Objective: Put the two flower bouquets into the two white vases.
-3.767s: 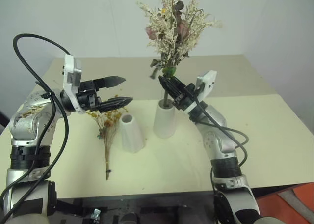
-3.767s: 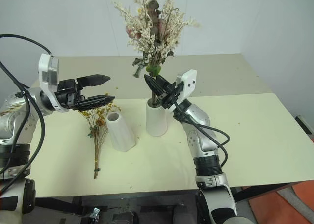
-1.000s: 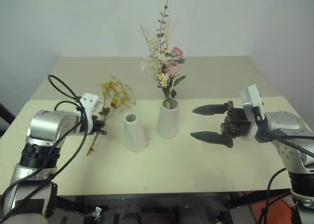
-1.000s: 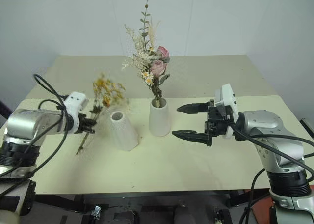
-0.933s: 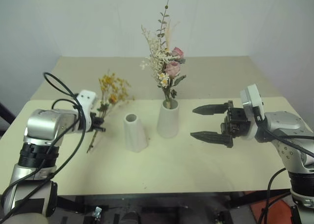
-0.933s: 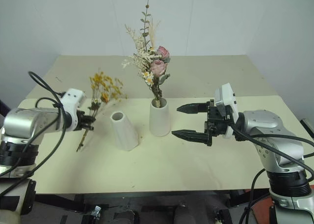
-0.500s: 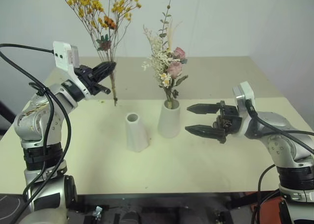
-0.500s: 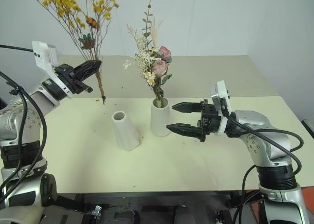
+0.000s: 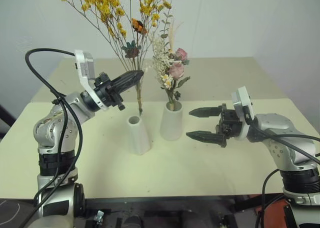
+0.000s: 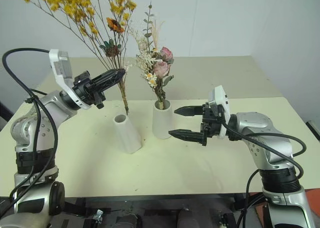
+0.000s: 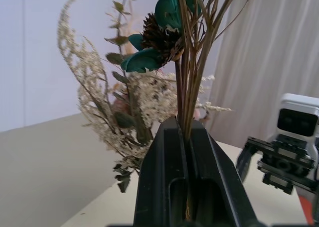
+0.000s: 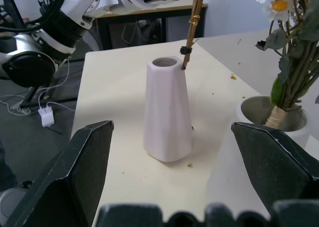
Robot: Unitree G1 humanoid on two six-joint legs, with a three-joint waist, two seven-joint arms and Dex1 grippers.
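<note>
My left gripper (image 9: 134, 77) is shut on the thin brown stems of the yellow-orange bouquet (image 9: 107, 8), holding it upright. The stem ends (image 12: 184, 62) hang at the rim of the narrow-necked white vase (image 9: 138, 135), beside its mouth. To the right of that vase stands the wide-mouthed white vase (image 9: 171, 124) with the pink rose bouquet (image 9: 172, 70) standing in it. My right gripper (image 9: 191, 122) is open and level, just right of the wide vase, with nothing between its fingers (image 12: 84, 162). In the left wrist view the stems rise from between the shut fingertips (image 11: 183, 127).
Both vases stand mid-table on the beige tabletop (image 9: 150, 173), which has open surface in front and to both sides. A few dried flower crumbs (image 12: 232, 77) lie near the vases. A white wall rises behind the table.
My left gripper has lifted the yellow bouquet off the table, swung it upright and carried it right to the narrow vase. The right gripper has opened and moved back to the right, beside the wide vase.
</note>
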